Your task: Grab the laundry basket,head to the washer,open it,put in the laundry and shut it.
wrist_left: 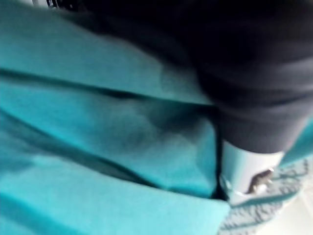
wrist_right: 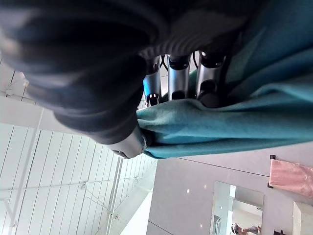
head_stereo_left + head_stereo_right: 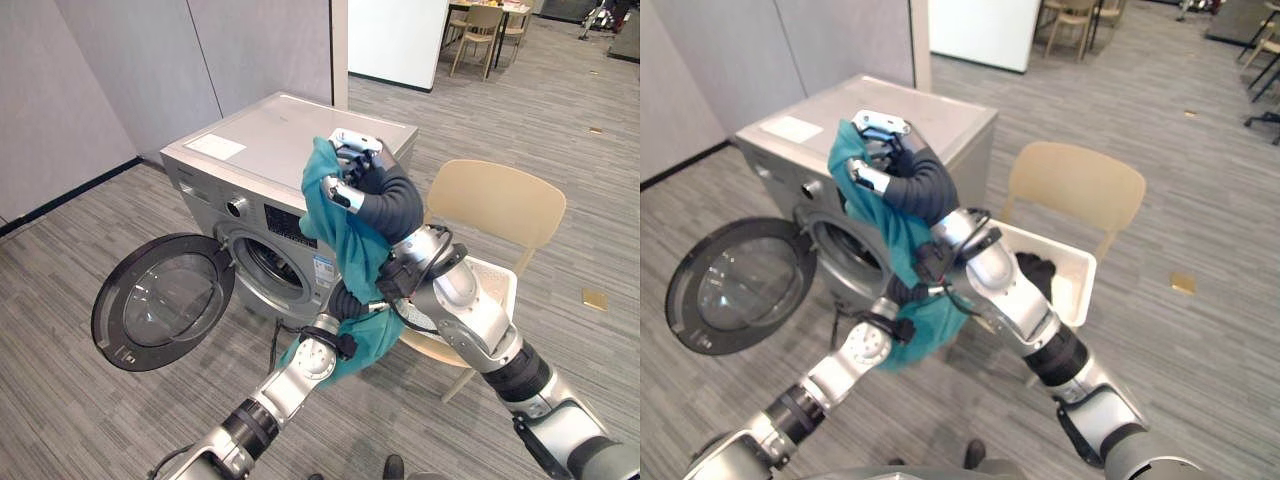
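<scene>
A teal cloth (image 3: 345, 235) hangs in the air in front of the washer (image 3: 280, 140). My right hand (image 3: 355, 162) is raised above the washer's front edge and shut on the cloth's top, its fingers (image 2: 178, 78) and thumb pinching the fabric (image 2: 234, 122). My left hand (image 3: 345, 300) is buried in the lower folds of the cloth (image 1: 98, 147). The washer's round door (image 3: 165, 298) is swung wide open to the left and the drum opening (image 3: 272, 265) is uncovered. The white laundry basket (image 3: 1065, 265) sits on a chair to the right, with a dark item (image 3: 1035, 272) inside.
The tan wooden chair (image 3: 500, 200) stands right beside the washer. Grey partition walls run behind the washer. More chairs and a table (image 3: 485, 25) stand far back. A small brass floor plate (image 3: 595, 298) lies at the right.
</scene>
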Controlling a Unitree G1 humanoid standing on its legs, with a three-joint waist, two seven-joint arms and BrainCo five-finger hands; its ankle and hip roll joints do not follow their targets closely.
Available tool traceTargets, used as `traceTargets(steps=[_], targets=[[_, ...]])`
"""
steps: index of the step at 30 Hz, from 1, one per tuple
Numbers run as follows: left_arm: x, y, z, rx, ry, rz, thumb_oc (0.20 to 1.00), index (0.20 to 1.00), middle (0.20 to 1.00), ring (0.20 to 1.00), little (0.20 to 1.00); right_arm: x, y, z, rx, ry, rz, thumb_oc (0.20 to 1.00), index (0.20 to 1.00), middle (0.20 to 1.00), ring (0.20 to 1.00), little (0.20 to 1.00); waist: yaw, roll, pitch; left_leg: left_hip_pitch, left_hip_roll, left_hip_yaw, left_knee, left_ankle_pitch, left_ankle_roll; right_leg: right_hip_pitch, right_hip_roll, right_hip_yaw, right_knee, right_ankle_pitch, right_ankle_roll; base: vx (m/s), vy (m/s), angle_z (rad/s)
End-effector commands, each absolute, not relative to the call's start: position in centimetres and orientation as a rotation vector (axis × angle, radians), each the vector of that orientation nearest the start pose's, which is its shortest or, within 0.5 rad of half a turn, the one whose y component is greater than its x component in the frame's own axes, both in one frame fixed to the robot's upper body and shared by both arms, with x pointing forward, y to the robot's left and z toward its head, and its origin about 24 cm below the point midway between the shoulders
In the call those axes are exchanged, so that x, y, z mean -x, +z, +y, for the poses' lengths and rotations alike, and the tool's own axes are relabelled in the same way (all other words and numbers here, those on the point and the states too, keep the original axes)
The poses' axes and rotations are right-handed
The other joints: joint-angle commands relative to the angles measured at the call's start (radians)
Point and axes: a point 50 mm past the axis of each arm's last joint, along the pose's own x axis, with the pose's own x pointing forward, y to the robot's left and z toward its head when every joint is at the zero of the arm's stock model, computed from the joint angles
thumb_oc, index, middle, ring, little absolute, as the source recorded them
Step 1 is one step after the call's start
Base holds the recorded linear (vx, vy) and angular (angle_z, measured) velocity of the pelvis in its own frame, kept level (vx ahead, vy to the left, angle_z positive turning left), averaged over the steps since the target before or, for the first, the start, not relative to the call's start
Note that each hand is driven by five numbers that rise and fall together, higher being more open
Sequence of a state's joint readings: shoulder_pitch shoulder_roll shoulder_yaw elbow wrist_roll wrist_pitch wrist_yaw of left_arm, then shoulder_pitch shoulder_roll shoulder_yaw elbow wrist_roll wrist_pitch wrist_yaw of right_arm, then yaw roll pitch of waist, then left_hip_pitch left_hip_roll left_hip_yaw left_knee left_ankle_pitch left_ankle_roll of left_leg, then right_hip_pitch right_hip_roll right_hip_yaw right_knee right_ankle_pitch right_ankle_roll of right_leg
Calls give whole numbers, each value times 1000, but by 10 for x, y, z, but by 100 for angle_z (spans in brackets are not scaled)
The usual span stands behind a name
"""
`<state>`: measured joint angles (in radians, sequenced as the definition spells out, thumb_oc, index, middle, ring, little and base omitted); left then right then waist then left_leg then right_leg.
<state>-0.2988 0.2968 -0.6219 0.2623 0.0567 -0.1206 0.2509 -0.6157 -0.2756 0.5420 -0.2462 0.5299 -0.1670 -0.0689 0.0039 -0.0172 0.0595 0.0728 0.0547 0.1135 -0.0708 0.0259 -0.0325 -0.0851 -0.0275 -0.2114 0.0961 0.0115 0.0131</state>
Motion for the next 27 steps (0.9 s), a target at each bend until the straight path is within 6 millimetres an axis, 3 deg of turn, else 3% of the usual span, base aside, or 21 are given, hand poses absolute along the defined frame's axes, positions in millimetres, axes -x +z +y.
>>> traceTargets(steps=[1,3,4,5,6,7,8,9,10,13,14,15,17,19,20,22,23,24,25,26,27], targets=[[-288,57,72,-456,-339,-232,200,200,200,200,200,-244,258,-38,-388,776,-858,200,200,200,200,200,6,-67,-23,2,-28,-2,-16,-71,-4,142,-22,45,-121,-50,87,1,6,-3],[-286,61,82,-422,-305,-237,200,200,200,200,200,-246,246,-44,-376,751,-814,200,200,200,200,200,7,-65,-23,2,-30,-2,-16,-71,-4,144,-22,46,-126,-47,88,8,5,-4],[-283,67,97,-392,-252,-252,200,200,200,200,200,-249,230,-54,-326,711,-763,200,200,200,200,200,7,-61,-20,2,-31,-1,-16,-70,-4,146,-23,45,-131,-45,88,0,0,0],[-282,67,98,-391,-252,-250,200,200,200,200,200,-249,230,-54,-327,712,-761,200,200,200,200,200,6,-61,-22,2,-31,-2,-16,-70,-4,146,-23,45,-131,-45,88,0,0,0],[-277,71,114,-380,-213,-260,200,200,200,200,200,-251,216,-65,-231,665,-731,247,247,247,247,247,6,-59,-21,1,-31,-2,-16,-69,-5,146,-23,46,-134,-43,89,9,-6,-3],[-277,71,114,-379,-213,-258,200,200,200,200,200,-250,216,-65,-231,665,-729,416,416,416,416,416,6,-59,-23,1,-31,-2,-16,-69,-5,147,-23,45,-135,-43,89,0,0,0],[-269,74,132,-355,-173,-260,200,200,200,200,200,-250,201,-81,-112,601,-694,630,630,630,630,630,5,-55,-20,0,-31,-5,-16,-67,-5,149,-23,45,-139,-43,90,0,0,0],[-265,73,140,-329,-152,-250,200,200,200,200,200,-250,191,-89,-76,572,-662,947,947,947,947,947,6,-54,-18,-1,-31,-7,-16,-67,-6,149,-24,44,-140,-42,90,5,-15,4],[-264,72,141,-329,-152,-248,200,200,200,200,200,-250,191,-89,-77,572,-660,1000,1000,1000,1000,1000,5,-53,-20,0,-31,-7,-16,-67,-6,150,-23,44,-141,-42,91,8,-13,4],[-251,68,163,-308,-96,-217,200,200,200,200,200,-249,171,-114,40,462,-595,1000,1000,1000,1000,1000,4,-49,-17,-2,-33,-10,-16,-64,-6,152,-22,43,-144,-43,92,1,-18,6],[-243,63,180,-302,-53,-181,200,200,200,200,200,-247,159,-135,144,375,-555,1000,1000,1000,1000,1000,3,-44,-12,-5,-33,-13,-16,-61,-7,153,-23,41,-146,-42,92,-4,-23,8],[-242,62,180,-301,-54,-179,200,200,200,200,200,-246,159,-135,145,374,-553,1000,1000,1000,1000,1000,3,-44,-14,-5,-33,-13,-16,-61,-7,153,-23,41,-146,-42,92,-4,-20,8],[-228,48,204,-349,-3,-98,200,200,200,200,200,-238,138,-166,307,268,-470,1000,1000,1000,1000,1000,-2,-36,-12,-4,-32,-14,-16,-61,-8,155,-22,43,-149,-42,94,7,-11,5],[-223,42,212,-365,18,-66,200,200,200,200,200,-235,131,-175,372,235,-439,1000,1000,1000,1000,1000,-4,-34,-10,-3,-32,-14,-16,-61,-7,157,-21,44,-151,-42,94,0,0,0],[-214,28,231,-413,68,13,200,200,200,200,200,-228,117,-196,520,167,-369,1000,1000,1000,1000,1000,-9,-30,-4,-2,-32,-14,-16,-59,-7,157,-19,43,-151,-43,94,2,-8,-4],[-206,16,241,-429,94,79,200,200,200,200,200,-224,107,-206,601,140,-313,1000,1000,1000,1000,1000,-10,-26,-2,1,-31,-16,-16,-59,-7,158,-18,42,-150,-45,94,0,0,0],[-192,-3,255,-461,128,186,200,200,200,200,200,-217,81,-222,649,108,-174,1000,1000,1000,1000,1000,-12,-24,3,4,-30,-18,-16,-57,-6,158,-16,43,-150,-47,92,0,0,0],[-186,-12,261,-463,145,243,200,200,200,200,200,-214,67,-228,653,97,-101,1000,1000,1000,1000,1000,-12,-23,4,4,-29,-18,-16,-57,-6,158,-16,42,-150,-48,92,0,0,0],[-185,-12,261,-464,146,244,200,200,200,200,200,-214,67,-228,653,97,-101,1000,1000,1000,1000,1000,-12,-23,4,5,-29,-18,-16,-57,-6,158,-16,42,-150,-48,92,0,0,0],[-172,-31,271,-457,182,352,200,200,200,200,200,-209,42,-236,634,82,21,1000,1000,1000,1000,1000,-9,-22,14,4,-28,-20,-16,-54,-4,158,-14,41,-149,-51,89,0,0,0],[-172,-31,271,-457,182,352,200,200,200,200,200,-209,42,-236,634,83,20,1000,1000,1000,1000,1000,-10,-23,15,4,-28,-20,-16,-54,-4,158,-14,41,-149,-51,89,0,0,0]])
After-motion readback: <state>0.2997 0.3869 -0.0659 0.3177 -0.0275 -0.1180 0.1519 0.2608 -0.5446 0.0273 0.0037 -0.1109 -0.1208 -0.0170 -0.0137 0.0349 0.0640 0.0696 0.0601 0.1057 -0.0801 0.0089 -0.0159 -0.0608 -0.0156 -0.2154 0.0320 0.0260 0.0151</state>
